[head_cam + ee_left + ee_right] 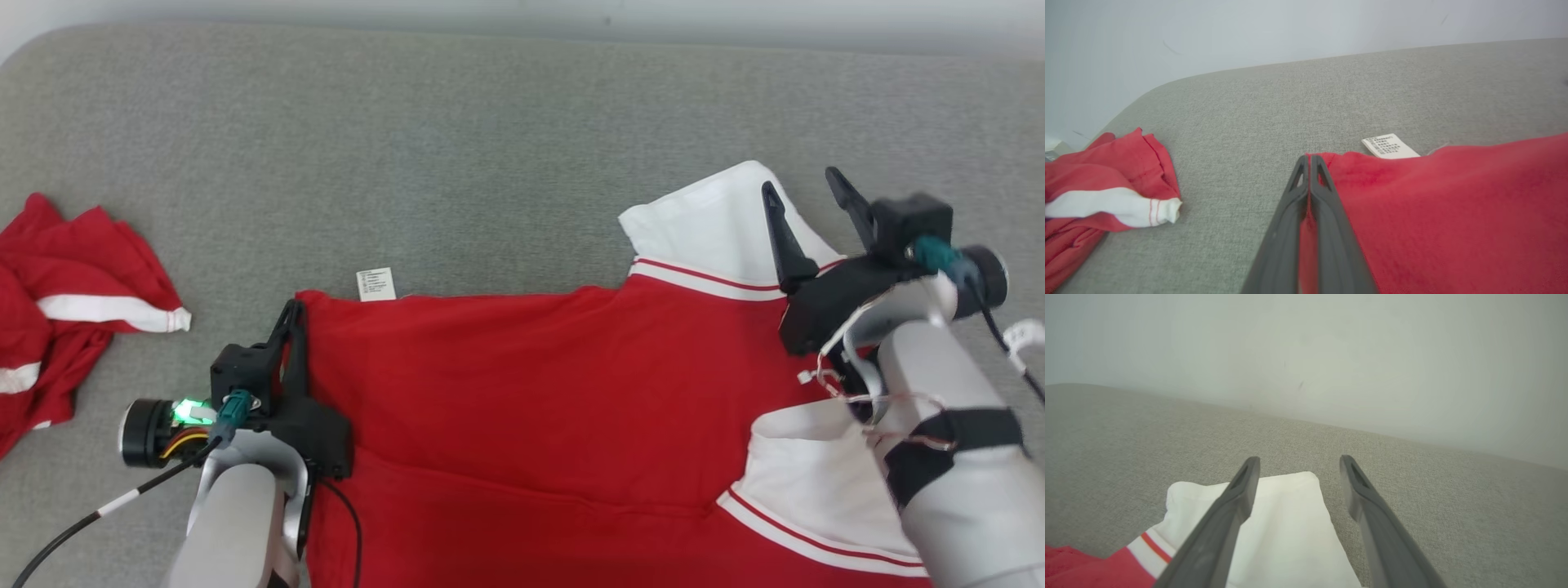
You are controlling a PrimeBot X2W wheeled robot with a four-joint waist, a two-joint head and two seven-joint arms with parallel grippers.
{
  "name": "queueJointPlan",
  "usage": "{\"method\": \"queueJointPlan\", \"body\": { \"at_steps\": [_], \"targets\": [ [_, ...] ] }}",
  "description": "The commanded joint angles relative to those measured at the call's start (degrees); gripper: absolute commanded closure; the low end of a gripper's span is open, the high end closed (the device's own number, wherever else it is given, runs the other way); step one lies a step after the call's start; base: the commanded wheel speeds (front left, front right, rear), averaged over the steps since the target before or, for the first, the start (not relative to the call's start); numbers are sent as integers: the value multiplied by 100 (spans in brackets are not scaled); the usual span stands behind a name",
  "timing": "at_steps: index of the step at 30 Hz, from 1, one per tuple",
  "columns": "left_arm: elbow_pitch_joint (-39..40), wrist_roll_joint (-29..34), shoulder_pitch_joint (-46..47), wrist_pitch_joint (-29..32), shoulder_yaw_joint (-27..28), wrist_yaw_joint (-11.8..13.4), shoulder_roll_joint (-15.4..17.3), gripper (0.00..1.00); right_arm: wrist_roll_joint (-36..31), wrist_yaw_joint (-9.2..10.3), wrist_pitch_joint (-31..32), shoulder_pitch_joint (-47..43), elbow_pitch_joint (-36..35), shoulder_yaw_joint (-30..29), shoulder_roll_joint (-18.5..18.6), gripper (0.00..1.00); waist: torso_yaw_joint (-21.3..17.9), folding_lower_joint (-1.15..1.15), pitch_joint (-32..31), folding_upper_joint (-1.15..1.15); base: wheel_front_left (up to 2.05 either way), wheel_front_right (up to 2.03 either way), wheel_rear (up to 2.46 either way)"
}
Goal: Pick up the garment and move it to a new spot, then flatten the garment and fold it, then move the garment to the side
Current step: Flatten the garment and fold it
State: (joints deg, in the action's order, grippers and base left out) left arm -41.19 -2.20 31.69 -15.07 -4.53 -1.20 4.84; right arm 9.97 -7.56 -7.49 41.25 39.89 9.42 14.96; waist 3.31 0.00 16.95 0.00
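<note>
A grey fabric tabletop (457, 147), rounded at its far left corner, meets a pale wall (1331, 355). Two red-and-white pieces lie on it: the garment (531, 392) spread front and centre, and a crumpled one (57, 278) at the left. Of two hands, the left hand (292, 314) is clenched on the garment's corner; the right hand (800, 180) is released above its white sleeve (718, 220). One label (376, 284).

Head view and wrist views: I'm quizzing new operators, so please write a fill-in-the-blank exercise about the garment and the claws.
The left claw is ____ on a corner of the red garment.
The right claw stands ____ over the white sleeve.
The colour of the label at the garment's edge is ____.
The crumpled garment lies on the robot's ____ side.
Missing words: shut; open; white; left.
</note>
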Motion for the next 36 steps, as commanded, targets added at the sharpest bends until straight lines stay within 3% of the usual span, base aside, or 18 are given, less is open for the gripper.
{"method": "queueJointPlan", "body": {
  "at_steps": [1,16,17,18,19,20,21,31,36],
  "targets": [
    [90,-38,-10,-14,-21,7,-32,100,-9,16,204,225,244,90,96,0,180,0,141,0,0,0,0],
    [388,-146,301,-13,-353,16,-174,100,86,16,1422,1695,1939,497,442,0,567,0,645,0,0,0,0],
    [388,-154,312,-13,-370,19,-178,100,77,16,1466,1732,2008,546,443,5,575,0,654,0,0,0,0],
    [390,-165,328,-13,-387,24,-180,100,87,16,1488,1763,2065,583,440,19,581,0,660,0,0,0,0],
    [398,-183,343,-13,-401,30,-180,100,119,16,1504,1795,2112,608,435,56,582,0,664,0,0,0,0],
    [406,-196,355,-13,-414,35,-183,100,133,16,1504,1833,2151,638,437,71,583,0,664,0,0,0,0],
    [412,-211,359,-13,-421,37,-185,100,157,16,1488,1870,2190,667,447,100,581,0,659,0,0,0,0],
    [540,-216,282,-13,-332,73,-184,100,-50,16,589,2212,2468,373,734,100,487,0,468,0,0,0,0],
    [630,-179,128,-13,-233,62,-113,100,-200,16,51,2178,2683,93,684,100,351,0,298,0,0,0,0]
  ]
}}
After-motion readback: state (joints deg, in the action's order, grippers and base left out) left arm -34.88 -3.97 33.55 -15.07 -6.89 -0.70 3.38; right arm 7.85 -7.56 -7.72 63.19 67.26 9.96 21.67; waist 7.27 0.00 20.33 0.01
